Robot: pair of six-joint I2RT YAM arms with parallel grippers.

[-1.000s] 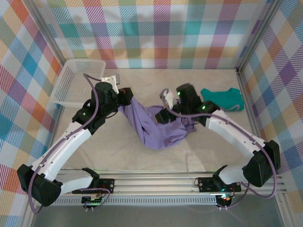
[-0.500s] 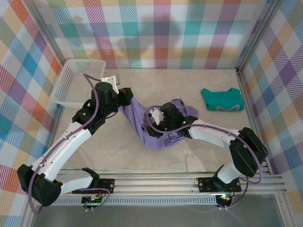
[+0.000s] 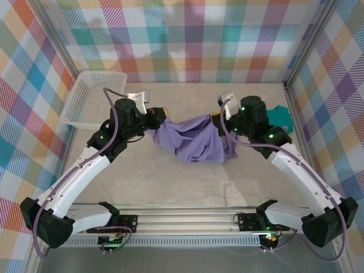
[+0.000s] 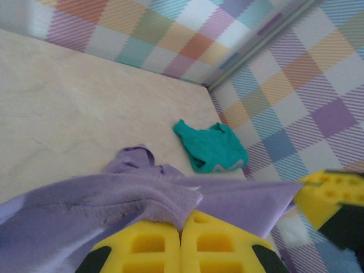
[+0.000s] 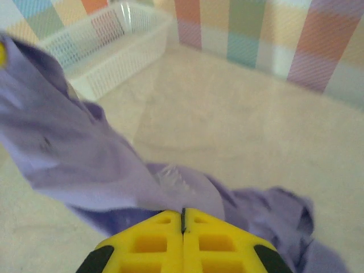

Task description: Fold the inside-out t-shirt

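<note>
The purple t-shirt [image 3: 193,142] is soft and floppy, full of wrinkles and folds; it is stretched like a hammock between the two arms, over the middle of the pale, smooth table [image 3: 170,187]; its baggy middle droops low, and I cannot tell how much of it rests on the top. The left gripper [image 3: 161,115] has the left end; from its wrist camera the chunky yellow pads [image 4: 142,244] with square dimples are pressed flat together, and a thick, fuzzy hem of the purple cloth is pinched right at their tips. The right gripper [image 3: 218,120] has the right end; its yellow pads [image 5: 151,239] are squeezed together too, with only a thin line between them, and the cloth runs out from the tips and off to the left in a long smooth sheet. A small green garment [image 3: 280,116] lies crumpled by the right wall, just beside the right arm and apart from the purple cloth; a white plastic basket [image 3: 85,99] with a net-like wall sits in the far left corner; bright checked walls [image 3: 187,40] stand all around.
</note>
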